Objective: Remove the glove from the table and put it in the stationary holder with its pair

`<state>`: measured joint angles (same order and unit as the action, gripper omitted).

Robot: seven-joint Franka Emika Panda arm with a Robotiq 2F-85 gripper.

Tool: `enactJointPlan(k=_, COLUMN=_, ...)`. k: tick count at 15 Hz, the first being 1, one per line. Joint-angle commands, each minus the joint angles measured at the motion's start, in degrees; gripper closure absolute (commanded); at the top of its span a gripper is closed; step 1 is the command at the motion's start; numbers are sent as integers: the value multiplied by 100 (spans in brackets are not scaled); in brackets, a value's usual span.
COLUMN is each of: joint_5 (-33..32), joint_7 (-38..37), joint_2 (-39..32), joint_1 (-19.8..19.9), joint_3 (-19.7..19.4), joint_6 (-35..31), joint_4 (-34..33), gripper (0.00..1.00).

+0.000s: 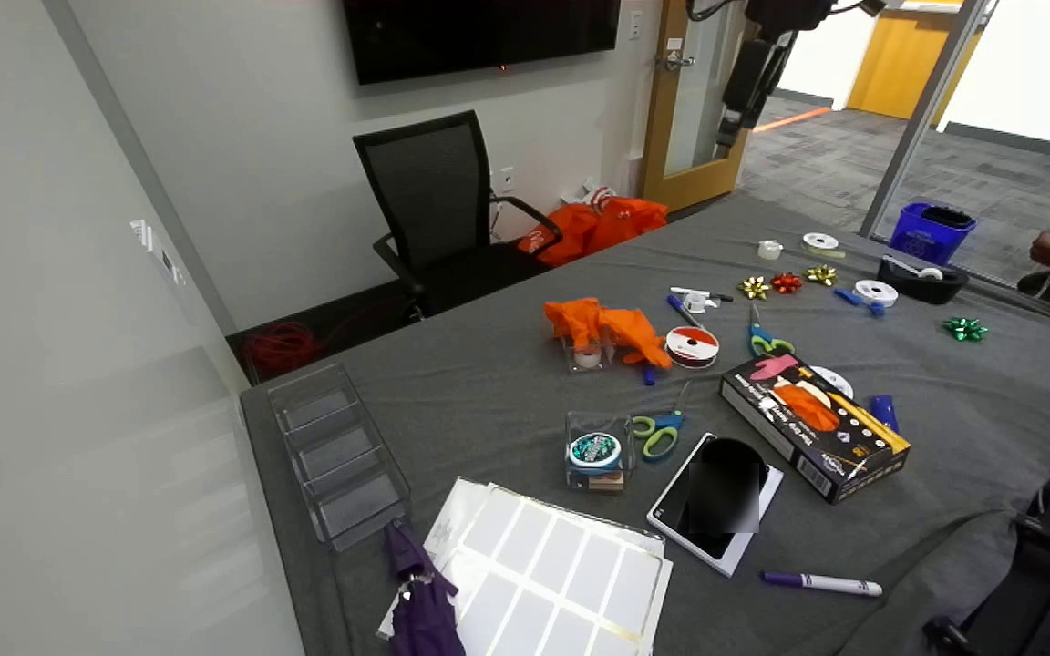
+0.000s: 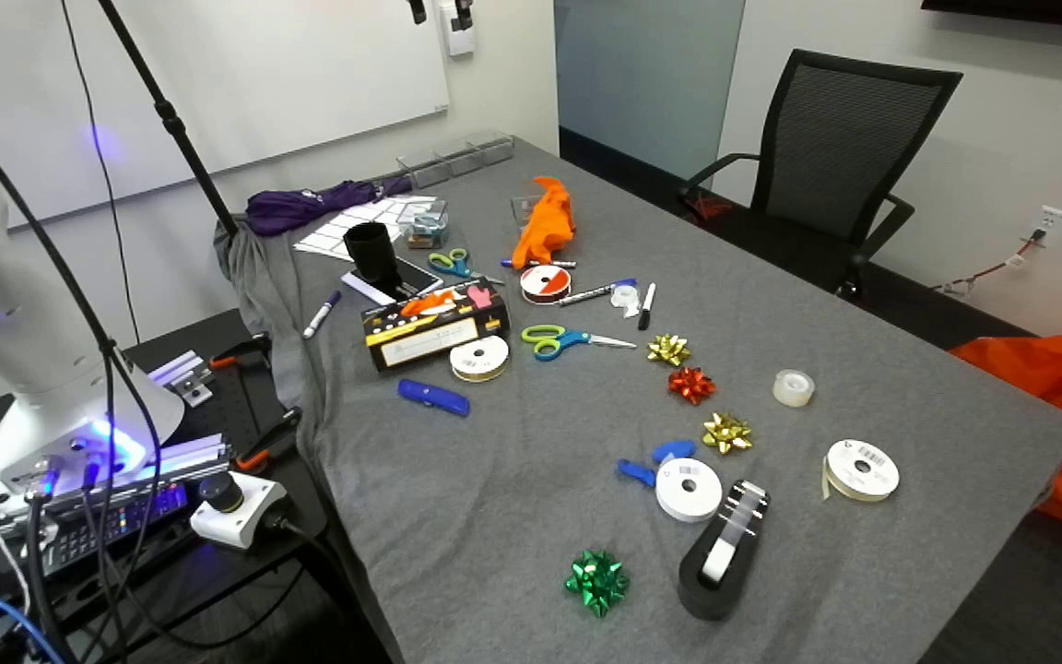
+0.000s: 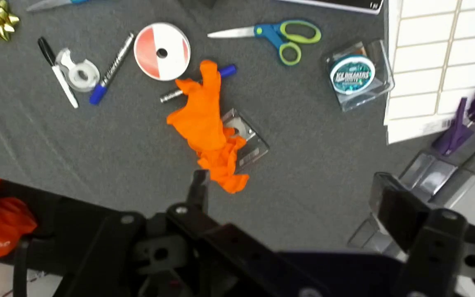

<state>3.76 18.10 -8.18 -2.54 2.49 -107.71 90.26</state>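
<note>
Orange glove material (image 1: 605,326) lies crumpled over a small clear box (image 1: 577,361), partly draped onto the grey table; I cannot tell whether it is one glove or two. It also shows in an exterior view (image 2: 547,226) and in the wrist view (image 3: 204,119). The clear box (image 3: 254,149) sticks out from under it and holds a tape roll. A blue-capped marker (image 3: 226,71) passes under the glove's far end. My gripper (image 3: 293,176) is open and empty, high above the table. Its fingers also show in both exterior views (image 1: 727,137) (image 2: 442,13).
A white-and-red ribbon spool (image 3: 162,51) sits close to the glove. Scissors (image 3: 268,36), a clear box with a mints tin (image 3: 353,75) and a glove carton (image 1: 815,426) are nearby. A clear divided tray (image 1: 339,454) and purple umbrella (image 1: 422,592) lie by the wall.
</note>
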Motion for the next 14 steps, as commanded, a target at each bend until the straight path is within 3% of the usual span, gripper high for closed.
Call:
enactJointPlan(k=1, joint_5=611, joint_7=684, joint_2=-623, joint_1=271, joint_3=9, joint_6=-1012, joint_4=-194, gripper=0)
enactJointPlan(k=6, joint_5=835, joint_7=1268, joint_2=-1517, joint_1=546, joint_3=129, joint_6=-1691, joint_4=-450, gripper=0)
enactJointPlan(k=14, joint_5=749, joint_7=3214, joint_2=-2266, joint_1=892, joint_3=519, joint_6=-1929, joint_4=-483, gripper=0)
